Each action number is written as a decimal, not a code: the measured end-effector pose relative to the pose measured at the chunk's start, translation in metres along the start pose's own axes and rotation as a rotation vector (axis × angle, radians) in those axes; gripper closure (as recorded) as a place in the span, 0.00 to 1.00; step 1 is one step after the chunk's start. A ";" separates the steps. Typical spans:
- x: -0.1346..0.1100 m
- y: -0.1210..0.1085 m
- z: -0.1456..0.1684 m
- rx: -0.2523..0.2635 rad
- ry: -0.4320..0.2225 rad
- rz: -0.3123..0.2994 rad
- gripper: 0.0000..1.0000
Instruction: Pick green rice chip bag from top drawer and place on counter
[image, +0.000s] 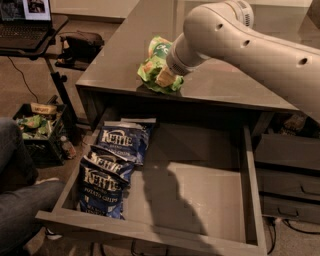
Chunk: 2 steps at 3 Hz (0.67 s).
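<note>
Gripper (165, 76) at one bag (150, 69) on counter (117, 55)

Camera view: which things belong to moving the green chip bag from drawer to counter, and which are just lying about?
Job in hand: green rice chip bag, lying on the counter; top drawer, open; claw, at the bag.
Lying about: Kettle chip bags in the drawer; laptop; crate on the floor.
</note>
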<state>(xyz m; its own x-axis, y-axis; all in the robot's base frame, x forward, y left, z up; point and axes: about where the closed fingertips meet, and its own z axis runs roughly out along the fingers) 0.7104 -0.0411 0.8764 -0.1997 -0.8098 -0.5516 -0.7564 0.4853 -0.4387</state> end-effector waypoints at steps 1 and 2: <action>0.000 0.000 0.000 0.000 0.000 0.000 0.00; 0.000 0.000 0.000 0.000 0.000 0.000 0.00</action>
